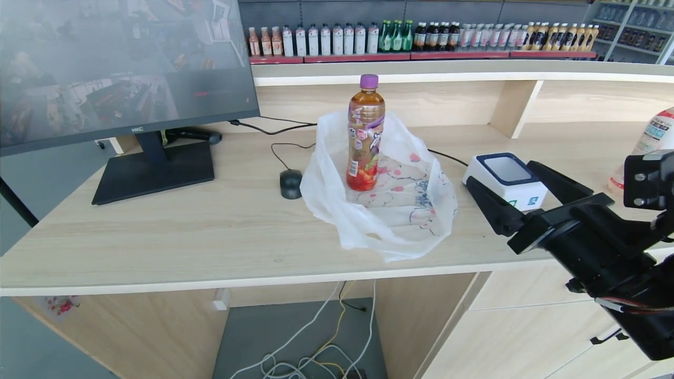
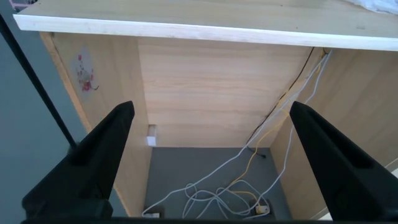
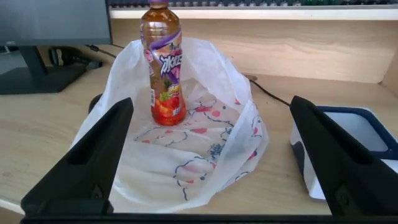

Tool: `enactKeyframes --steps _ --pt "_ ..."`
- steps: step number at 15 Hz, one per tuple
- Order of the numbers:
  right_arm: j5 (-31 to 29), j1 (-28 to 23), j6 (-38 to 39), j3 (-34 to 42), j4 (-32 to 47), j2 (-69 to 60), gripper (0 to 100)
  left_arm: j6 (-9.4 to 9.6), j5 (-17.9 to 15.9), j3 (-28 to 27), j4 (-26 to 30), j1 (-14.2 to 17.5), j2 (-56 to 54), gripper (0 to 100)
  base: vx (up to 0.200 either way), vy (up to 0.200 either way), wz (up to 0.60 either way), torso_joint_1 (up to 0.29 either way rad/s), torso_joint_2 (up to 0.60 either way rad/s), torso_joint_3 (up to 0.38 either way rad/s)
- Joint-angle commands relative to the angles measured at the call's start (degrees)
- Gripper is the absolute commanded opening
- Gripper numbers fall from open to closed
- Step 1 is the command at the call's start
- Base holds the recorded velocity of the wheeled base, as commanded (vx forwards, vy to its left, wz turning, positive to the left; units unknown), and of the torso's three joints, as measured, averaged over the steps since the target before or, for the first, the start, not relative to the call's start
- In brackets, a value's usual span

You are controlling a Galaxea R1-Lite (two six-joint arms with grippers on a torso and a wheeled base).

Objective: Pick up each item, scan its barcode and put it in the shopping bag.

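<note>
The left gripper (image 2: 211, 109) hangs in front of the counter (image 1: 158, 237), at about the level of its front edge, facing the recess where loose cables (image 2: 230, 186) lie on the floor; its jaws are spread wide and hold nothing. The right gripper (image 1: 500, 172) hangs above the counter's front right part, its jaws likewise wide apart and empty, pointing toward the bag (image 1: 379, 210) and the scanner (image 1: 505, 179). The bag, thin white plastic with a red and blue print, lies opened out and crumpled near the middle of the counter, its back wall standing up. A bottle (image 1: 365, 134) of amber drink with a purple cap stands upright inside the bag, on its flattened bottom. The scanner, a small white box with a dark blue rim, sits just right of the bag, apart from it, with a cable running behind. A black mouse (image 1: 290, 183) rests just left of the bag. A second bottle (image 1: 653, 142) with a white label stands at the far right, partly hidden by the right arm. Farther left a monitor (image 1: 121, 68) stands on its flat base. Behind the counter, a shelf (image 1: 421, 55) carries a row of drinks.
</note>
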Motion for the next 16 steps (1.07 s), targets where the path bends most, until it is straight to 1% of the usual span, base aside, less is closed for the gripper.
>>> enactKeyframes --steps 1,11,16 --pt "0.0 0.0 0.0 -0.1 0.0 -0.1 100 -0.07 0.0 0.0 0.0 0.0 0.0 100 0.000 -0.200 0.00 0.002 0.00 0.007" --pt "0.1 -0.1 0.0 -2.4 0.0 0.9 100 -0.16 0.0 0.0 0.0 0.0 0.0 100 0.000 -0.200 0.00 0.003 0.00 0.003" --pt "0.1 2.7 0.0 -4.3 0.0 2.8 100 -0.42 0.0 0.0 0.0 0.0 0.0 100 0.000 -0.200 0.00 0.002 0.00 0.004"
